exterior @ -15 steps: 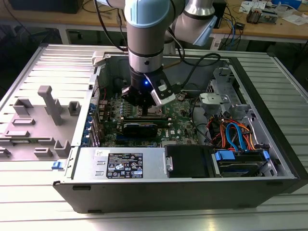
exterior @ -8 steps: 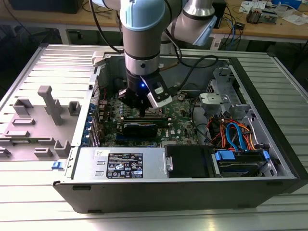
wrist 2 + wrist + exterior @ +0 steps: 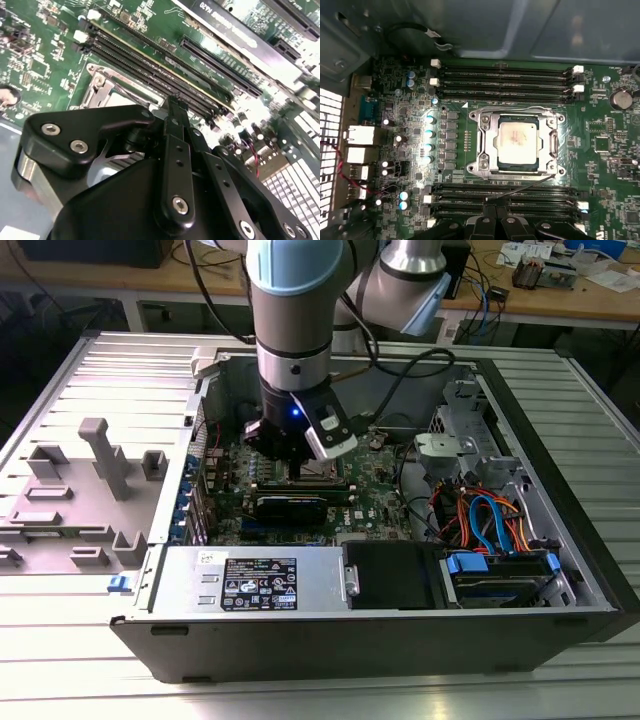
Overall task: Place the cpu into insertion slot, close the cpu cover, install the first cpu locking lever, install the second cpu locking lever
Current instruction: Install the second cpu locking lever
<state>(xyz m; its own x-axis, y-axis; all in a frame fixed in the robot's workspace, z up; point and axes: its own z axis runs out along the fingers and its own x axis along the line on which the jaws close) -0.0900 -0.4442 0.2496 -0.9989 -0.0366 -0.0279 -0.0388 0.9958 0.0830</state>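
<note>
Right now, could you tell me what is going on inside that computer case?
A single robot arm reaches down into an open computer case, its gripper hovering just above the motherboard. The cpu already sits in the insertion slot, and the cpu cover lies closed around it. A thin lever runs along one side of the socket.

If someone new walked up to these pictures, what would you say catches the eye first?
First, the big grey-and-blue robot arm reaching down into the open computer case, its gripper low over the green motherboard in the exterior view. Next, in the first wrist view, the cpu sits in the insertion slot with the cpu cover down around it, between rows of black memory slots. At the exterior view's left lies a grey plastic fixture.
</note>
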